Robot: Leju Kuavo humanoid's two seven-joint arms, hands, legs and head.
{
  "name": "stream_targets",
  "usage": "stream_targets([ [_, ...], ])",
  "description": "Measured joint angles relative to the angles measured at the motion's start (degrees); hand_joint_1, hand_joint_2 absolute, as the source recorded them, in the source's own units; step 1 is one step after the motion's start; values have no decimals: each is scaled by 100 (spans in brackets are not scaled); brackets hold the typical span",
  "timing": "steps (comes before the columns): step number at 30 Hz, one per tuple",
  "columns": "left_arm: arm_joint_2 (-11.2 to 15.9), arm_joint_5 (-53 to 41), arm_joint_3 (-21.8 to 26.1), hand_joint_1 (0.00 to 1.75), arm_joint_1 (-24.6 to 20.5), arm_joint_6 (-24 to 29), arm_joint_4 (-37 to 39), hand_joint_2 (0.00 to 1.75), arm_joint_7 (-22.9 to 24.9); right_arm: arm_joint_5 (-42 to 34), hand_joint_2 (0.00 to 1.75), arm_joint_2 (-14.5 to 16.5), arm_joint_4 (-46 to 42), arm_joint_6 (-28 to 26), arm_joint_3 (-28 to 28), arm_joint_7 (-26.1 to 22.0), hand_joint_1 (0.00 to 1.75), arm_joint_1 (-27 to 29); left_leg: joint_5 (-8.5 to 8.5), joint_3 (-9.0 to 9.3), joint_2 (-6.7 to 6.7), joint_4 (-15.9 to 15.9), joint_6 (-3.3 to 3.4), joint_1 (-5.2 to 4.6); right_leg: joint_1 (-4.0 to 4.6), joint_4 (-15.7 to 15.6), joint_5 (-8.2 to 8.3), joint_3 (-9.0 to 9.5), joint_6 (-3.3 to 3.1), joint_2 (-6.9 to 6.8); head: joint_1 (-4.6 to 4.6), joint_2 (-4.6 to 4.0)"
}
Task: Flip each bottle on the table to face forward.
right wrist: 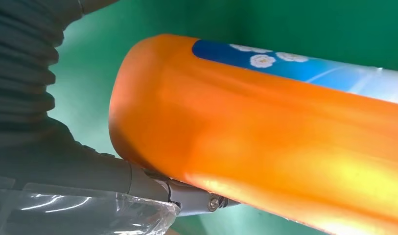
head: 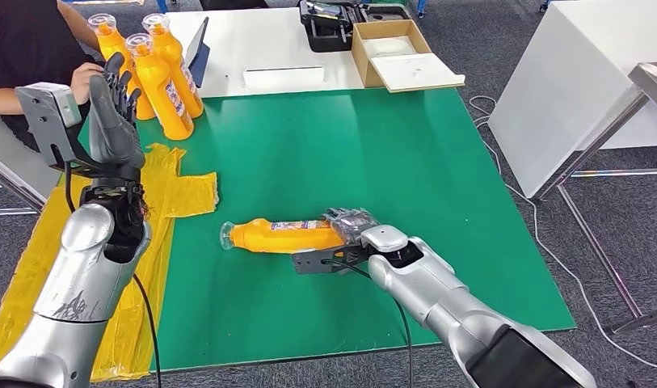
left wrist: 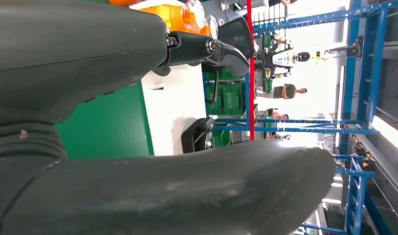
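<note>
Now my right hand (head: pixel 351 224) is open at the base of the bottle (head: pixel 284 236), which lies flat on the green worktop (head: pixel 373 153), cap leftward; my left hand (head: pixel 113 113) is raised, fingers straight, holding nothing.

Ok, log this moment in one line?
right hand: open at base of lying orange bottle | left hand: raised, holds nothing | three upright bottles at far left | green mat

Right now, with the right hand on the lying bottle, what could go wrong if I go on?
1. The right hand is open at the base end of the lying bottle; its smooth round body could slip or roll on the green mat.
2. The raised left hand is close to the standing bottles and a person's hand; moving it could knock them.
</note>
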Motion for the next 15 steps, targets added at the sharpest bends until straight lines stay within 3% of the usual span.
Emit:
stream_targets([
  [2,-18,17,-29,0,-13,-2,0,0,1,96,0,-1,1,5,-7,53,141,1,0,0,-1,0,0,0,0,0,0,0,0,0,1,0],
  [3,-27,24,-40,0,-23,-3,0,0,1,143,0,-2,1,16,-8,69,174,2,0,0,-1,0,0,0,0,0,0,0,0,0,1,0],
  [13,-59,74,-60,0,-67,7,0,0,-13,287,0,-9,-4,109,-23,77,175,3,0,5,0,0,0,1,0,0,0,4,0,0,1,0],
  [15,-59,97,-60,0,-67,7,0,0,-23,290,87,-12,-5,119,-32,77,175,5,0,5,-1,0,0,1,0,0,0,5,0,0,1,0],
])
